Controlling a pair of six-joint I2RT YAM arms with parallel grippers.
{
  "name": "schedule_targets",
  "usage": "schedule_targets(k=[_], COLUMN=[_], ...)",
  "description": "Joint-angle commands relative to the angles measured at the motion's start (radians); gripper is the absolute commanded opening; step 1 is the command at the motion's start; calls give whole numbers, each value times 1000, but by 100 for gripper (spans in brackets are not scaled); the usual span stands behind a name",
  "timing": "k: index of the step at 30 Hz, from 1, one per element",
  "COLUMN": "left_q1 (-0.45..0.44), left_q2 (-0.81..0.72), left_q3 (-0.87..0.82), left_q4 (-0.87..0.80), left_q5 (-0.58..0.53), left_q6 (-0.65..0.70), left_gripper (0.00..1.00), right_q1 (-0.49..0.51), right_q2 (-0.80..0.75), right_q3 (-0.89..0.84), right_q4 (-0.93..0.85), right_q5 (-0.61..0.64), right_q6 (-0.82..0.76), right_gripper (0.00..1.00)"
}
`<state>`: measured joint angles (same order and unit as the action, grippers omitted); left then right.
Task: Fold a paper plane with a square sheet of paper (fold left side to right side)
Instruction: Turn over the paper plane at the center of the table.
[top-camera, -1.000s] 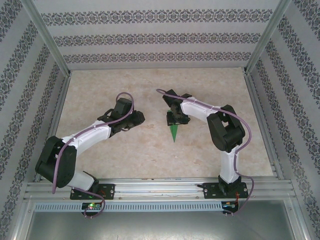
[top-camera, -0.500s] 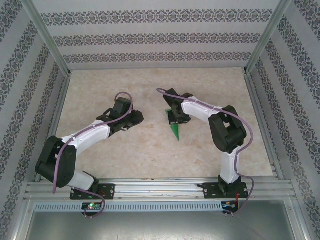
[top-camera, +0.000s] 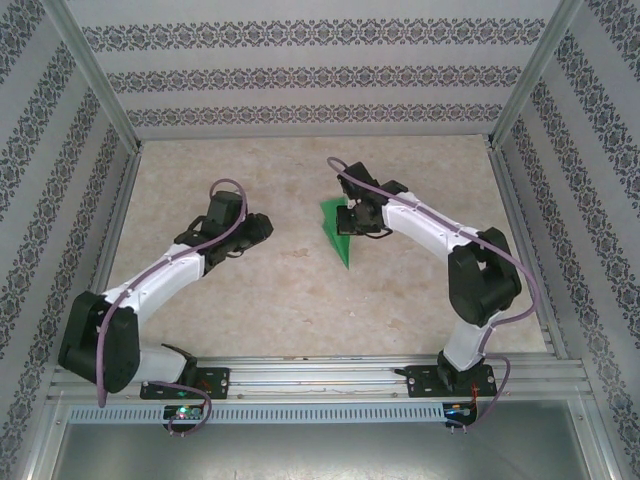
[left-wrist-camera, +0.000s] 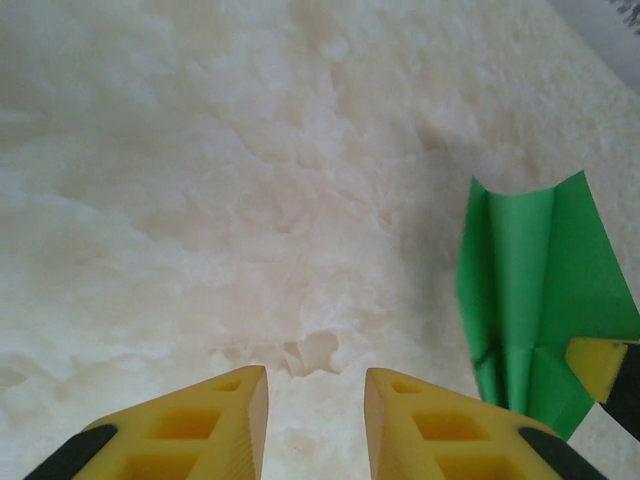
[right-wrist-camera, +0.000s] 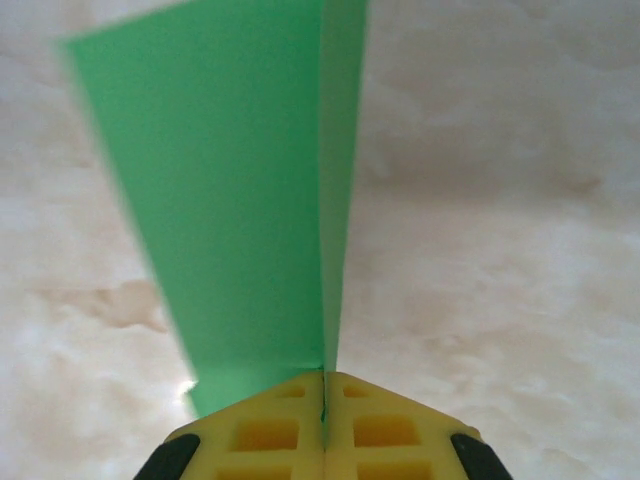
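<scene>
1. The paper plane (top-camera: 335, 232) is a thin green wedge. It is out over the middle of the table (top-camera: 300, 300), a bit to the right.
2. In the top view its sharp tip points back toward the arm bases. Its wide end points away from them.
3. The right gripper (top-camera: 352, 218) is at the plane's right side, close to the wide end, and it touches the plane.
4. In the right wrist view the right gripper (right-wrist-camera: 323, 385) has its two yellow fingers (right-wrist-camera: 265, 432) pressed tight together. A thin fold of the paper plane (right-wrist-camera: 250, 200) is pinched between them.
5. From that pinch, one flat green wing spreads out to the left of the middle crease.
6. I cannot tell if the plane's tip rests on the table or hangs just above it.
7. The left gripper (top-camera: 262, 228) is to the left of the plane, near it but not touching it.
8. In the left wrist view the left gripper (left-wrist-camera: 315, 400) has its yellow fingers (left-wrist-camera: 225, 425) a little way apart. Nothing is between them, just bare table.
9. In that same view the paper plane (left-wrist-camera: 530, 290) is off to the right of the left gripper. You can see its creases. One yellow finger of the right gripper (left-wrist-camera: 600, 365) touches its lower right edge.
</scene>
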<state>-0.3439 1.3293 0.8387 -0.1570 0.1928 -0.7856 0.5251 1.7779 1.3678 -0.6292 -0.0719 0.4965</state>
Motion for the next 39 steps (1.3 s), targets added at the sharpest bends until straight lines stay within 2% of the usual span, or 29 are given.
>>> schedule_targets(k=[1, 7, 11, 15, 23, 29, 34, 39], left_q1=[29, 62, 89, 106, 118, 118, 119, 119], left_q2=[-63, -163, -208, -227, -199, -140, -110, -73], left_q3=[-25, -64, -84, -98, -112, -98, -89, -86], left_q4=[-52, -75, -93, -104, -72, -49, -30, 7], left_q5=[-44, -95, -101, -92, -32, 15, 53, 116], left_q6=[38, 60, 66, 62, 47, 35, 26, 19], left_gripper=[34, 44, 46, 47, 47, 46, 46, 46], right_q1=[-16, -4, 10, 16, 9, 7, 0, -8], right_q2=[-16, 31, 101, 164, 204, 169, 120, 53], right_q3=[-52, -136, -183, -214, -265, -281, -278, -237], right_q4=[164, 457, 614, 698, 692, 639, 573, 416], right_q5=[-235, -433, -478, -475, -415, -376, -338, -275], right_q6=[76, 235, 316, 345, 321, 283, 241, 163], right_gripper=[0, 0, 0, 0, 1, 19, 28, 38])
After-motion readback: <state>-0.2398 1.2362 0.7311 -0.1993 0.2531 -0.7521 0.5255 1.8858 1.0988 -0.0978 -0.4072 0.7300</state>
